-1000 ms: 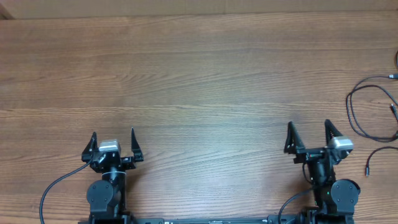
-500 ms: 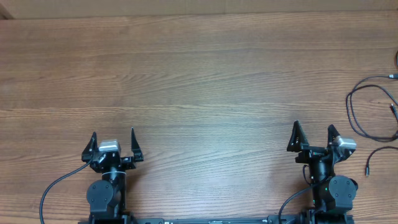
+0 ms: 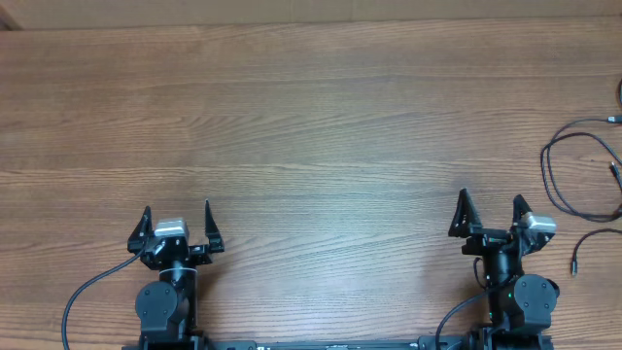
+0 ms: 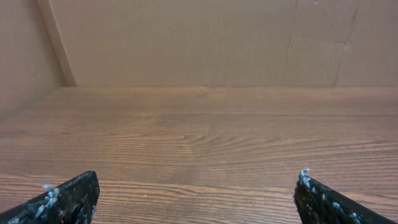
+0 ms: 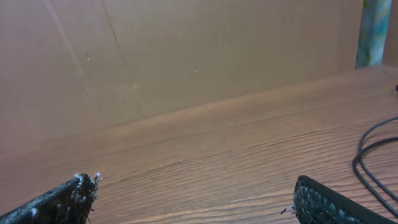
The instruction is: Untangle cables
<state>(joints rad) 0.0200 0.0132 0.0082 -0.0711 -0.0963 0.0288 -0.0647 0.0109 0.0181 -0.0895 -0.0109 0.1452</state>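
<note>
1. Plainly, the cables [image 3: 544, 165] lie at the far right edge of the wooden table [image 3: 311, 117]. They are thin black cords, and one is bent into a wide, open loop that runs out past the frame.
2. Just on the robot's side of that loop lies a short cord [image 3: 583, 240]. It curves down to a small plug tip that points toward the robot's side of the table. Whether this cord joins the loop beyond the frame edge cannot be told.
3. In the right wrist view, two strands of the cables [image 5: 356, 165] sweep in from the right border and lie flat on the wood grain, close beside each other.
4. The right gripper [image 3: 491, 197] stands near the robot's side of the table, left of the cables and not touching them. The wide loop is the nearest piece to it.
5. Its fingers are spread wide with only bare wood between them, as the right wrist view [image 5: 193, 182] also shows.
6. The left gripper [image 3: 177, 207] sits on the opposite side of the table, well apart from every cord. Its fingers are likewise spread apart and hold nothing, and the left wrist view [image 4: 194, 180] shows only table between them.
7. A thicker black arm cable [image 3: 83, 292] arcs away from the left arm's base.
8. A brown cardboard wall [image 4: 186, 37] closes off the far side of the table. At its right end a greenish strip [image 5: 373, 31] stands upright, too blurred to identify.
</note>
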